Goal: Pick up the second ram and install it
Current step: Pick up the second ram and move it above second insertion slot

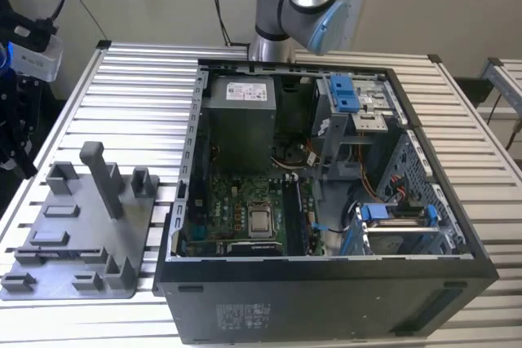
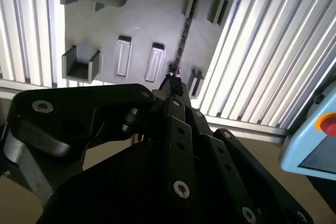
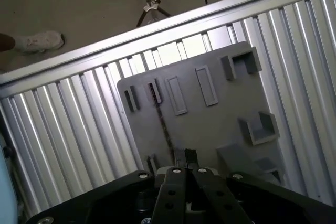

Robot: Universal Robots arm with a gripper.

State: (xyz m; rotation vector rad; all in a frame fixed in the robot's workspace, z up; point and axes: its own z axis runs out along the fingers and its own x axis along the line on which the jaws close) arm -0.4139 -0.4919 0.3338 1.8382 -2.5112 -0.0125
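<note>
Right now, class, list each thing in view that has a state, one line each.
computer case: open, side panel off, lying on its side
fixture tray: holding the second ram in one slot
second ram: standing on edge, not yet installed
gripper: poised well above the ram

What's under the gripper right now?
The grey fixture tray on the slatted table, with the second ram standing edge-on in it. The gripper hides the ram's near end.

Slatted table: fixture tray, computer case
</note>
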